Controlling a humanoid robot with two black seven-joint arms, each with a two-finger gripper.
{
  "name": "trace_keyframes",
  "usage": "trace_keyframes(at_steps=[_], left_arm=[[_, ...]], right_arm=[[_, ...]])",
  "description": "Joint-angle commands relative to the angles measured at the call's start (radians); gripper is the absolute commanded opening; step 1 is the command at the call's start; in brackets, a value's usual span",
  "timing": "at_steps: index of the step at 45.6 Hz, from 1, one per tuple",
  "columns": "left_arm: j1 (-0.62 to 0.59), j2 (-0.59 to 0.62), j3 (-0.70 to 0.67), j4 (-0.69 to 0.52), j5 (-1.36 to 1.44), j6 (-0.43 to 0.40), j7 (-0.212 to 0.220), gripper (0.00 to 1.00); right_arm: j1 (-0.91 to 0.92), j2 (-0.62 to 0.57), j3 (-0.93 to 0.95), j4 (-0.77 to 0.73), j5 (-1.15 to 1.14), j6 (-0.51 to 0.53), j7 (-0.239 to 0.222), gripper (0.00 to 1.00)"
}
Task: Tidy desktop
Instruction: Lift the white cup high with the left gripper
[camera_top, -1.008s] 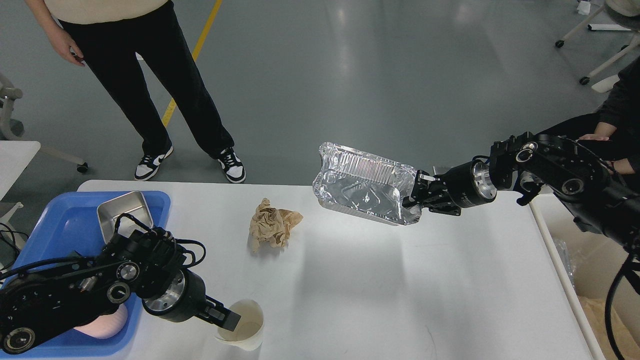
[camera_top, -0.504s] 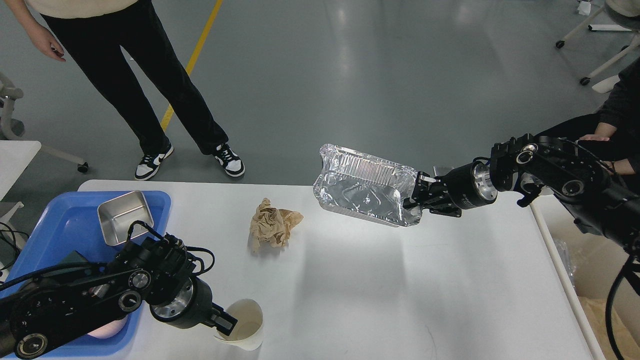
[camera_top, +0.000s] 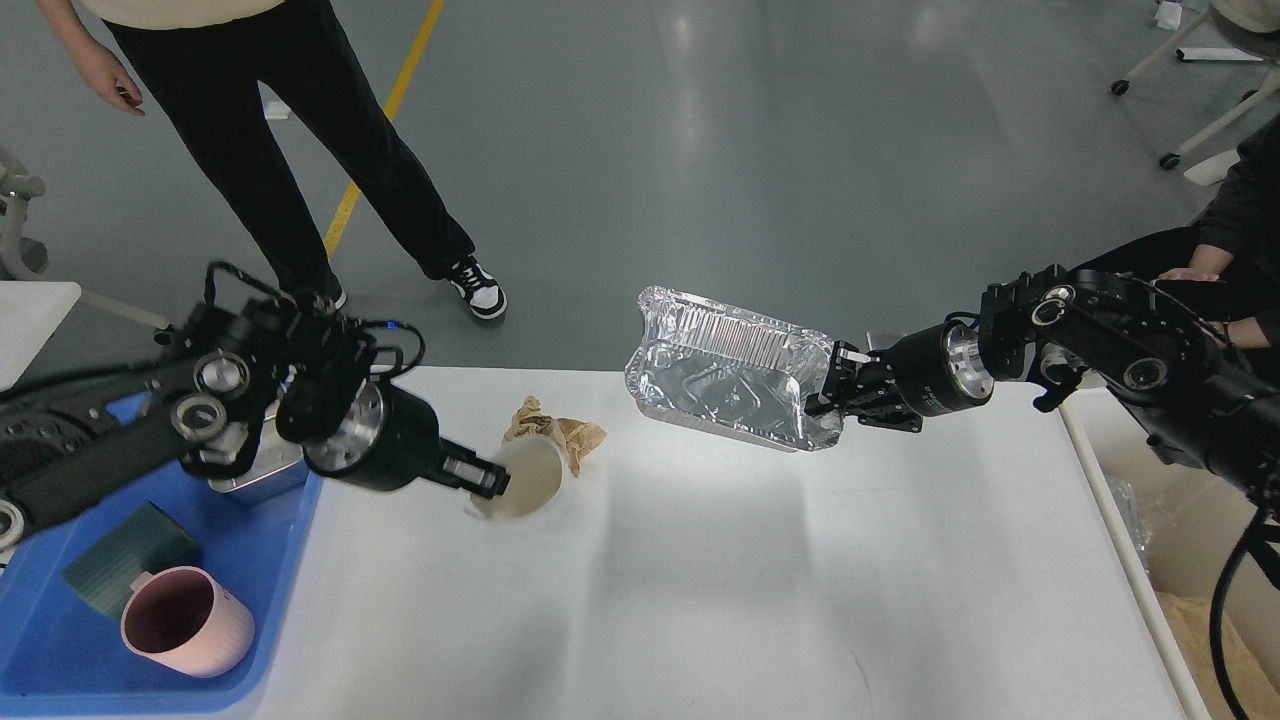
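The big white counter (camera_top: 700, 580) fills the lower part of the view, and most of it is bare. A blue tray (camera_top: 290, 560) sits at its left edge, and a cream bin (camera_top: 1110, 450) stands just past its right edge.

The right gripper (camera_top: 828, 385) has its jaws pinching the short right end of a foil pan (camera_top: 725, 370). The pan is up in the air above the far edge, its long side running left to right. The bin lies to the right, on this arm's own side, so I think the pan should go there.

The left gripper (camera_top: 490, 478) has its jaws pinching the rim of a paper cup (camera_top: 525, 478), lifted and tipped on its side (its open mouth faces us). Brown crumpled paper (camera_top: 565, 432) rests near the far edge, just behind the cup, nearer the left arm.
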Motion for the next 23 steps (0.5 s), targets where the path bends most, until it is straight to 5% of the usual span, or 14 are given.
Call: trace_keyframes(at_steps=[1,13,23], left_arm=[[-0.290,0.040,0.005,0.009,-0.254,0.000,0.006,0.02],[-0.838,0.075,0.256,0.046,-0.669,0.000,0.003,0.02],[-1.022,0.060,0.312,0.122,-0.801,0.000,0.002,0.02]], right_arm=[[-0.003,0.000,0.000,0.000,0.000,0.000,-0.001,0.00],[-0.003,0.006,-0.002,-0.002,-0.003,0.000,-0.001,0.00],[0.000,0.006,-0.002,0.000,-0.003,0.000,-0.004,0.00]])
